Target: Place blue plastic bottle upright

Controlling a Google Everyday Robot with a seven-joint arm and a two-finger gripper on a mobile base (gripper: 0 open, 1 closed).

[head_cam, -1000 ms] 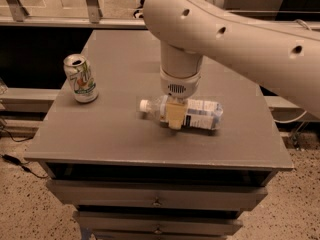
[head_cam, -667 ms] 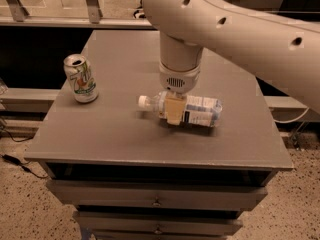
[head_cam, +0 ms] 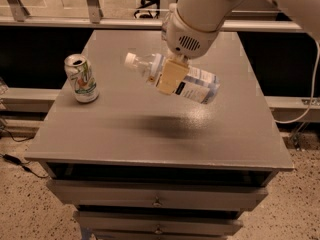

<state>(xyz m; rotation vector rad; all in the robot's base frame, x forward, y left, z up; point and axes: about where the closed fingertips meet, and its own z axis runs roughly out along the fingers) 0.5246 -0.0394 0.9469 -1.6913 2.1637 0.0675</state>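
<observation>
Just picked up the blue plastic bottle (head_cam: 199, 85) off the table (head_cam: 150, 134), now pinched in the gripper (head_cam: 171, 77) mid-frame in the air, w/ cap tipped up-left, so still needs turning & setting down upright

One soda can (head_cam: 81, 79), one table (head_cam: 150, 139), one blue plastic bottle (head_cam: 199, 85), one gripper (head_cam: 171, 77) clasping it aloft.

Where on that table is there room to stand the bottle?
Most of the table is bare: the front strip and the right half. Only the left edge is taken, by the can. The pincer holds the bottle above the middle.
</observation>
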